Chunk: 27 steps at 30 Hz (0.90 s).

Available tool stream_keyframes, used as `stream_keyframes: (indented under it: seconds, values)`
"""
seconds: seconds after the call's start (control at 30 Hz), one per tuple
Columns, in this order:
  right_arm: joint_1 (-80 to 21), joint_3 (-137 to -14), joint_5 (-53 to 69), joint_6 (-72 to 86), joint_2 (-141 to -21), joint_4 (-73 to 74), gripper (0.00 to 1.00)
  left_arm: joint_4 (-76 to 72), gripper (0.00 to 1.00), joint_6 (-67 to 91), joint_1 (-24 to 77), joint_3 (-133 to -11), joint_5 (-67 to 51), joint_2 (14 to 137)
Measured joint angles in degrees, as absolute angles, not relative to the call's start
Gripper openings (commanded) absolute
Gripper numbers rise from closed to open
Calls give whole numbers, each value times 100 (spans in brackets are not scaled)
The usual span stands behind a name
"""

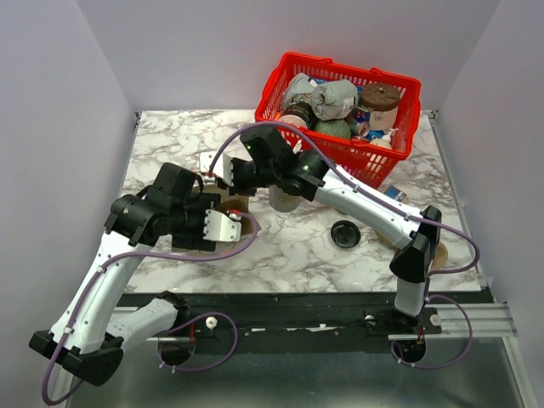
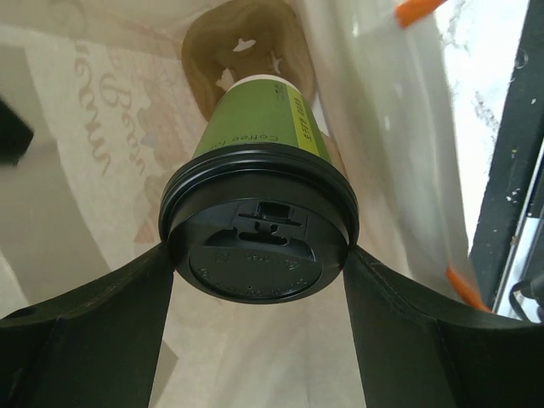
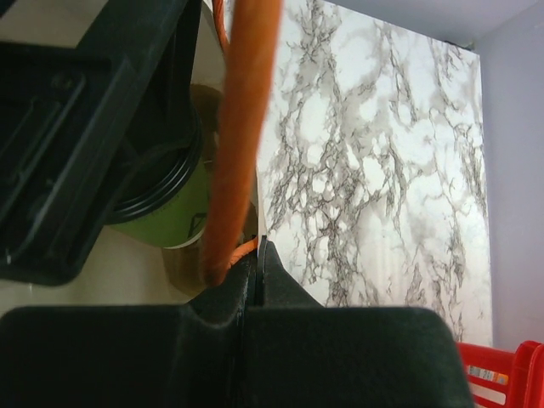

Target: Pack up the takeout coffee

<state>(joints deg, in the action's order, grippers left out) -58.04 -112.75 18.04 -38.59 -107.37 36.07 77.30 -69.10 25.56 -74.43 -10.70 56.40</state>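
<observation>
We see the takeout coffee (image 2: 259, 195) clamped at its black lid by the left gripper (image 2: 259, 255), inside the white bag (image 2: 85, 136); its long axis runs straight away from that wrist, base toward the brown carrier (image 2: 246, 38); whether they touch, we can't tell; dark-green cup, lid seated; the right gripper (image 3: 255, 255) is pinched closed on the orange handle (image 3: 242, 102).

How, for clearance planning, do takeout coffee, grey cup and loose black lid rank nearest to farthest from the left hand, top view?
1. Takeout coffee: between the left hand's fingers.
2. Grey cup: just to its right, mid-table.
3. Loose black lid: farther right.
</observation>
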Motion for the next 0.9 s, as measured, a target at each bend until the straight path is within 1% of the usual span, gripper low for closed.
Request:
stream_keyframes:
  seconds: [0.17,0.57,0.9]
  values:
    - [-5806,-11275,1732,-3874,-10735,3610,1,7719,0,-6604,2906,-7345,-812,5747]
    - [-5800,-11163,1577,-3948,-10621,3658,1,7638,0,-5944,3070,-7017,-154,5612]
    - [-5843,-11148,1365,-3518,-10606,3496,1,7529,0,-5194,3597,-6539,410,5697]
